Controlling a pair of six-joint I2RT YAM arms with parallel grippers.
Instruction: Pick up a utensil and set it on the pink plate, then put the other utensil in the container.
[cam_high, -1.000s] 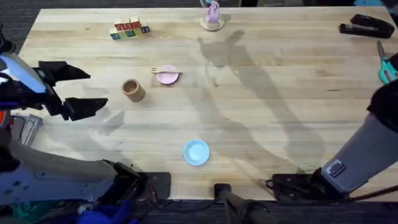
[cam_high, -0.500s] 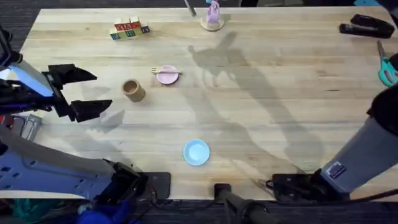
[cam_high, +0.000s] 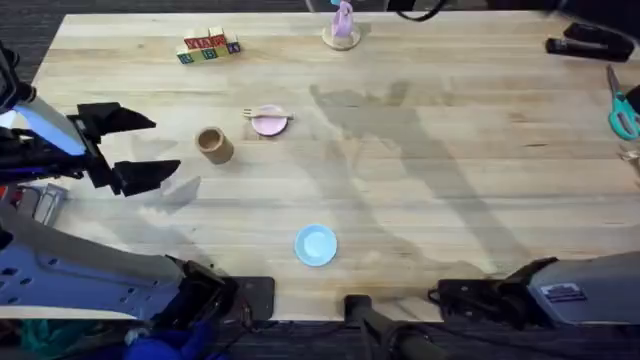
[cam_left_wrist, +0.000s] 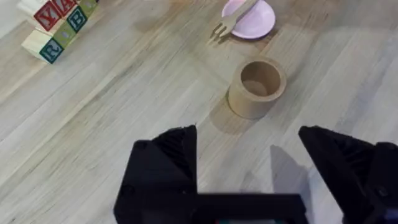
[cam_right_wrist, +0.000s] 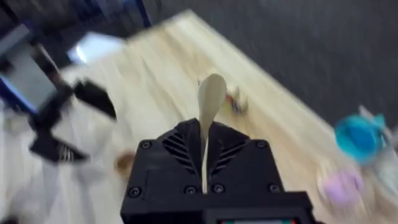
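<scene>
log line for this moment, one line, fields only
fork: on pink plate | spoon: in right claw | container: empty | left claw: open, beside container

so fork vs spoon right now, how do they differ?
Place: the fork lies across the pink plate, tines overhanging its rim toward the blocks side; the spoon is off the table, pinched in the right gripper.
Pose: the fork lies flat; the spoon stands bowl-up out of the shut fingers.
End: tines on the fork, an oval bowl on the spoon.
Shared: both are light wood.
</scene>
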